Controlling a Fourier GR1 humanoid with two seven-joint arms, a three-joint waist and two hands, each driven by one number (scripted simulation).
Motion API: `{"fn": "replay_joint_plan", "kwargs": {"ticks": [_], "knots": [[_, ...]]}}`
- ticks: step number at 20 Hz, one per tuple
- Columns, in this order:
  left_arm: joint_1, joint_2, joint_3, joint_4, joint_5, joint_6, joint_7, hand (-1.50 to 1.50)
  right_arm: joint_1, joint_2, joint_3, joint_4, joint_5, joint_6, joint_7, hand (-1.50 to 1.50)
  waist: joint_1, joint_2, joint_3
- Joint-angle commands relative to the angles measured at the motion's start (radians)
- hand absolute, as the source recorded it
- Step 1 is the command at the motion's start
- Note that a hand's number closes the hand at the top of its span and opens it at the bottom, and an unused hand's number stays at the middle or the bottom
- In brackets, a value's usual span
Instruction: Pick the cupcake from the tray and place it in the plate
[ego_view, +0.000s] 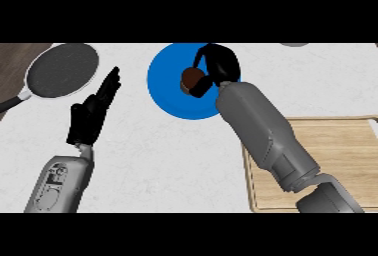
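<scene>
A blue plate (166, 80) lies on the white counter at the top middle. Over it, my right hand (219, 65) is curled round a brown-topped cupcake (191, 80), which shows at the hand's left side above the plate's middle. Whether the cupcake rests on the plate or hangs just above it I cannot tell. The wooden tray (339, 165) lies at the lower right, partly under my right forearm, with nothing showing on its bare part. My left hand (92, 112) stays open at the left, fingers straight and pointing up.
A dark frying pan (63, 70) with a white rim sits at the upper left, its handle running off the left edge. A grey object (295, 44) peeks in at the top right edge.
</scene>
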Motion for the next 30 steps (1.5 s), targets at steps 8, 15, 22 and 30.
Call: {"fn": "replay_joint_plan", "kwargs": {"ticks": [8, 15, 22, 30], "knots": [[0.015, -0.018, -0.016, 0.019, -0.009, -0.002, -0.031, 0.0, 0.015, 0.0, -0.074, 0.066, -0.266, -0.105, -0.221, -1.5, 0.02, 0.005, 0.002], [-0.033, 0.022, 0.038, 0.056, -0.001, -0.001, -0.011, 0.0, 0.008, 0.0, -0.199, 0.009, -0.452, -0.25, -0.334, -1.5, -0.028, -0.004, 0.001], [0.011, 0.04, 0.069, 0.002, 0.021, -0.005, 0.024, 0.0, 0.105, -0.057, -0.298, -0.017, -0.519, -0.239, -0.43, -1.5, -0.084, -0.022, 0.001], [0.098, 0.026, 0.045, -0.122, 0.01, 0.0, 0.087, 0.0, 0.258, -0.222, -0.317, -0.121, -0.564, -0.011, -0.468, -1.5, -0.098, -0.032, 0.0]]}}
